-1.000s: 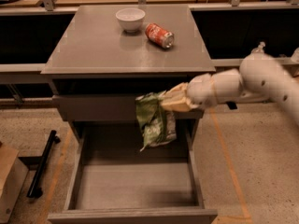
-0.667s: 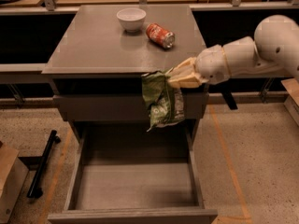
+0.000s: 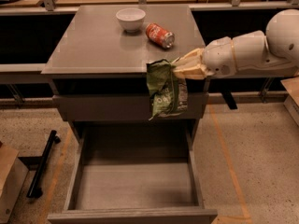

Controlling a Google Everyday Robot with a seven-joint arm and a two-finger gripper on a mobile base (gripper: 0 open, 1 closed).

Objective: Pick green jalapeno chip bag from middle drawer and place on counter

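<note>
The green jalapeno chip bag [image 3: 166,91] hangs crinkled in the air in front of the counter's front edge, held by its top. My gripper [image 3: 180,69] comes in from the right on a white arm and is shut on the bag's top right corner, level with the counter edge. The counter [image 3: 93,45] is a glossy grey slab above the drawers. The middle drawer [image 3: 135,183] is pulled out below, its bare grey floor showing.
A white bowl [image 3: 130,18] and a red soda can [image 3: 160,35] on its side sit at the back of the counter. A closed flat drawer panel [image 3: 103,107] is just behind the bag. A black bar [image 3: 42,164] lies on the floor at left, next to a cardboard box [image 3: 9,181].
My gripper has lifted the bag from in front of the drawer panel up to the counter's edge height, moving slightly up and right.
</note>
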